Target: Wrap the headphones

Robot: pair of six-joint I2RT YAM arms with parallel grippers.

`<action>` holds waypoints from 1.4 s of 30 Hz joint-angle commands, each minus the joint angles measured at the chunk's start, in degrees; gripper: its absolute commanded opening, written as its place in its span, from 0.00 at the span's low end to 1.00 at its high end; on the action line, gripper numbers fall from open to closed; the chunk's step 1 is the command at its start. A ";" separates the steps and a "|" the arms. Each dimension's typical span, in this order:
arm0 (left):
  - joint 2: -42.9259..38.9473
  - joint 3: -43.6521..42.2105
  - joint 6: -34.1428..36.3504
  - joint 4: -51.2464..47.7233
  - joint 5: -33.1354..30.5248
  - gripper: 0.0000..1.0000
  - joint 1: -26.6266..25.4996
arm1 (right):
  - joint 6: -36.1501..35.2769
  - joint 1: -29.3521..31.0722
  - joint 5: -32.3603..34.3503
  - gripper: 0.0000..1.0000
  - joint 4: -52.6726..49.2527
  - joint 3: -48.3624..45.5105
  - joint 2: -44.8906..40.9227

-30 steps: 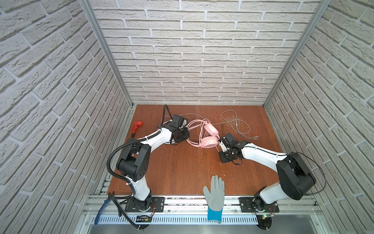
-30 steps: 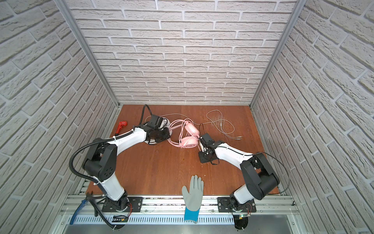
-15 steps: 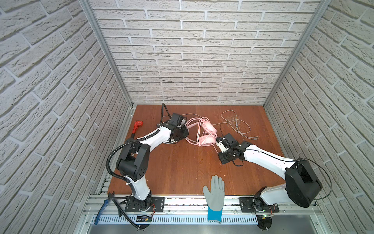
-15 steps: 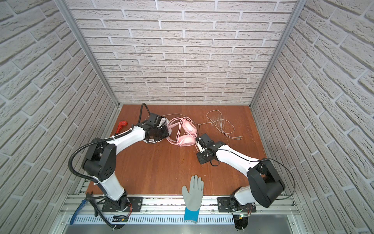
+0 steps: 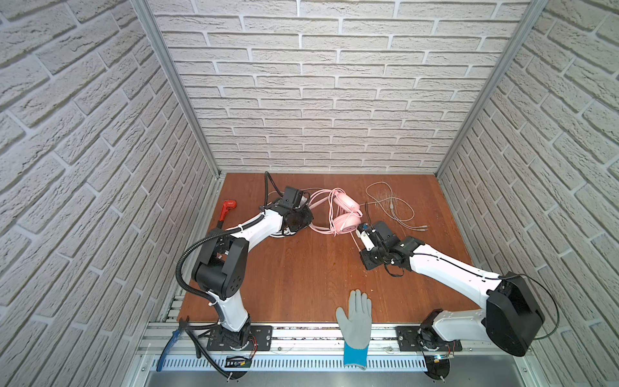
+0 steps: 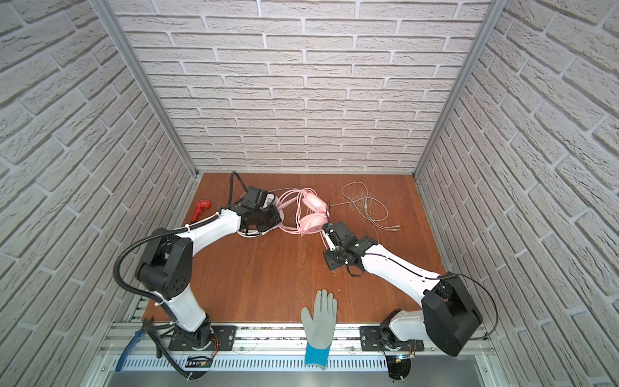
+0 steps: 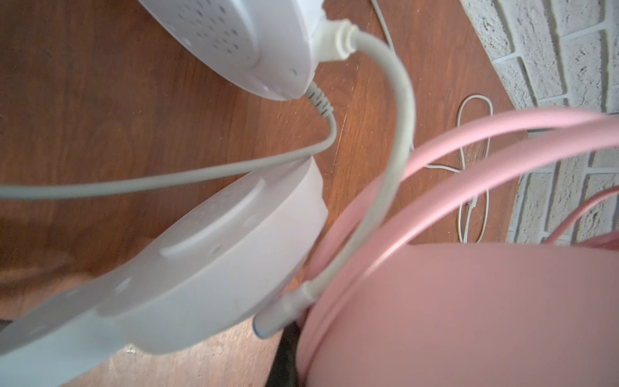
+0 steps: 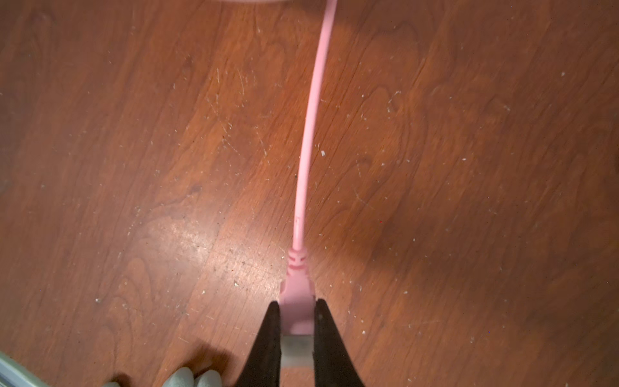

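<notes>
Wooden tabletop (image 5: 301,274): right gripper (image 8: 294,318) pinches the pink cable (image 8: 311,117) by its plug (image 8: 296,291); left gripper (image 5: 303,219) is closed near the pink headset (image 5: 346,223), its hold unclear. Winding calls for steady tension.

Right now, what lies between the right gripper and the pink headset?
Only the pink cable, running from the plug in the right gripper over bare table; right wrist view.

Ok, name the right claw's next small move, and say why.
Probably carry the pink plug around the pink headset for a wrap: the right claw is shut on the plug, and the pink cable runs nearly straight from it toward the headset.
</notes>
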 commanded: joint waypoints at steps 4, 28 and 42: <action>-1.70 -0.57 -4.82 9.03 2.92 0.00 0.57 | -4.83 0.84 -5.10 0.05 3.68 -0.99 -1.21; 1.39 10.10 0.56 -9.73 -7.39 0.00 -3.45 | -23.90 10.65 -1.82 0.06 1.58 7.87 3.31; 5.65 17.91 9.49 -21.05 -11.26 0.00 -7.35 | -31.89 10.85 -0.86 0.06 -2.15 15.77 4.84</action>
